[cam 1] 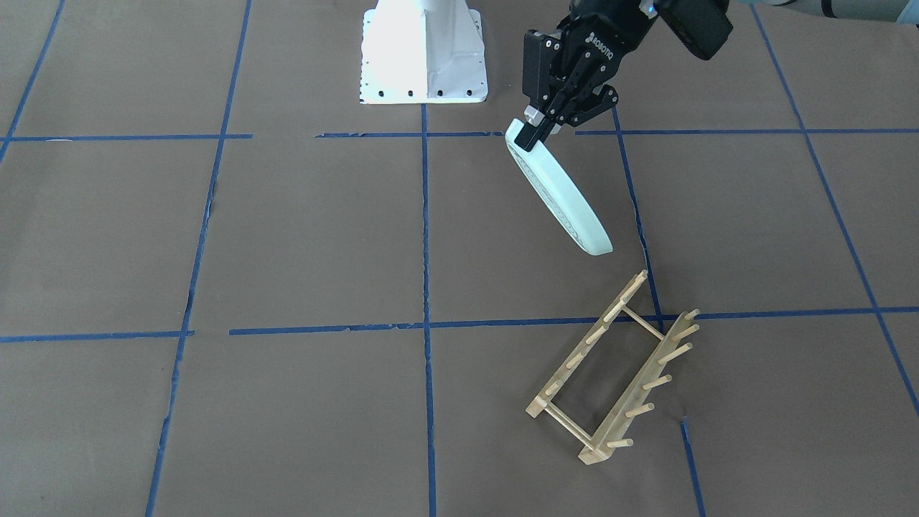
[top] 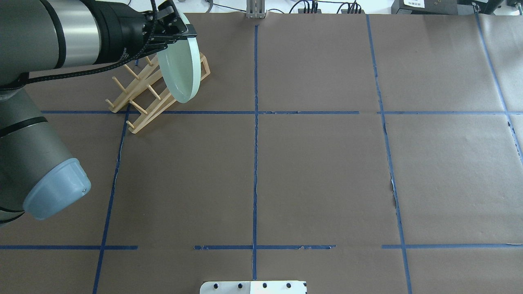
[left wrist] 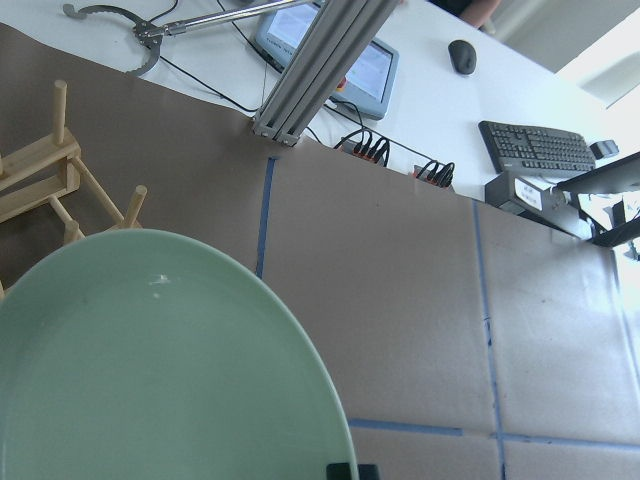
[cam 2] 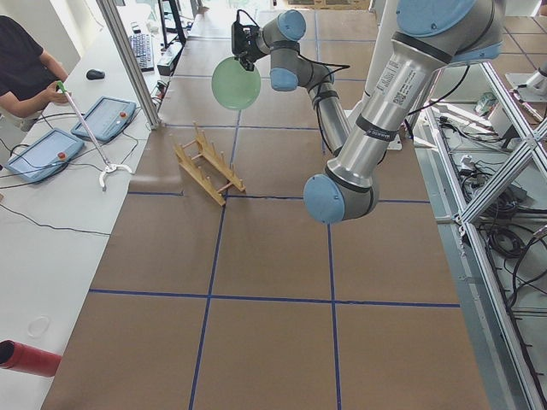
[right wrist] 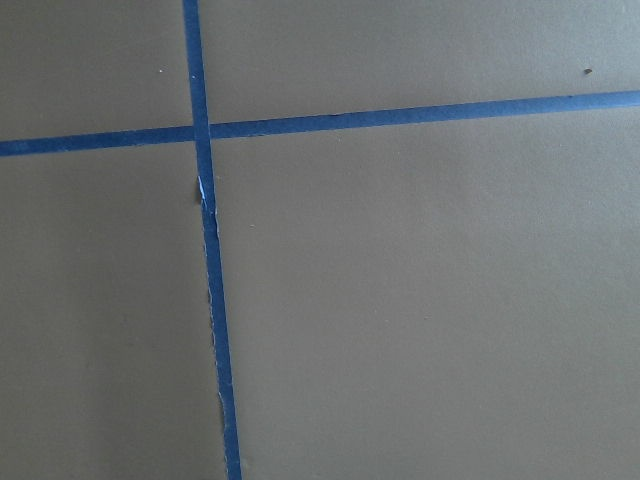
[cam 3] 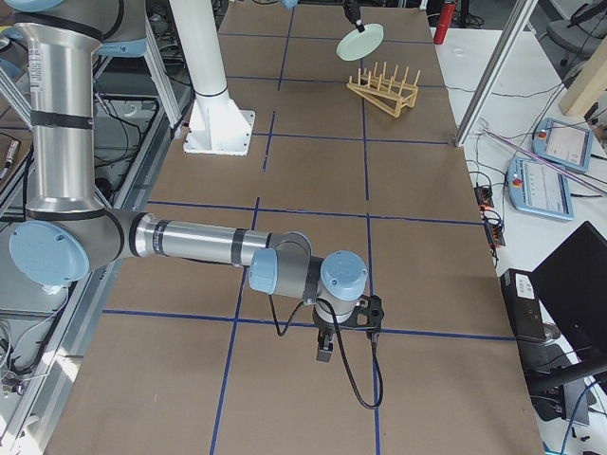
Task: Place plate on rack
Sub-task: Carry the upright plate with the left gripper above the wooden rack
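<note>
My left gripper (cam 1: 530, 133) is shut on the rim of the pale mint-green plate (cam 1: 563, 194) and holds it tilted on edge in the air. The plate hangs above and just short of the near end of the light wooden rack (cam 1: 632, 398), without touching it. In the overhead view the plate (top: 179, 65) covers part of the rack (top: 152, 113). The left wrist view shows the plate (left wrist: 150, 370) large, with rack pegs (left wrist: 45, 160) beyond it. My right gripper (cam 3: 324, 353) shows only in the exterior right view, low over the table; it is open.
The white robot base (cam 1: 423, 57) stands at the table's robot side. Brown paper with blue tape lines (top: 255, 122) covers the table. Beyond the rack's edge are an aluminium post (left wrist: 310, 70), tablets (cam 2: 107, 118), a grabber tool and an operator (cam 2: 21, 73).
</note>
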Controlling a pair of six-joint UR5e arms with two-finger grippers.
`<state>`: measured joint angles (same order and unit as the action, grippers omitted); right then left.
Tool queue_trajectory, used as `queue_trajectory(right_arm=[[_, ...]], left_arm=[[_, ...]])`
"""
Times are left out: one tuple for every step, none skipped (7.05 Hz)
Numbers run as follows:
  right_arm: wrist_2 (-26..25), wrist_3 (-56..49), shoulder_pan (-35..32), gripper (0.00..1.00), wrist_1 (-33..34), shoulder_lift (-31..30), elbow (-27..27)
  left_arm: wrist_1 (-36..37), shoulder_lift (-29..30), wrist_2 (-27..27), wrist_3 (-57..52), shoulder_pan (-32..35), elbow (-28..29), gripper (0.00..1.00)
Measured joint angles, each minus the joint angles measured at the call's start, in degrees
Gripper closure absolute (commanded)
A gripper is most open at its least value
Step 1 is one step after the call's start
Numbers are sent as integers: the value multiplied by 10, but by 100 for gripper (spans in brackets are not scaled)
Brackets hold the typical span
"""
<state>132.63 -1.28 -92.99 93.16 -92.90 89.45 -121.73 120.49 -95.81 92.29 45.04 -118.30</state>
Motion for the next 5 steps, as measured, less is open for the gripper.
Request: queue_trajectory(right_arm=[[0,0,0,0,0,0,0],[0,0,0,0,0,0,0],[0,0,0,0,0,0,0],[0,0,0,0,0,0,0],[0,0,0,0,0,0,0]], left_arm=[[-62,-2,31,43,2,22,100],[-129,-3,60,87,6,57,100],[-189,-3,87,118,13,95,100],[-233,-3,109,140,25,130,100],[-256,-3,122,156,42,159,100]])
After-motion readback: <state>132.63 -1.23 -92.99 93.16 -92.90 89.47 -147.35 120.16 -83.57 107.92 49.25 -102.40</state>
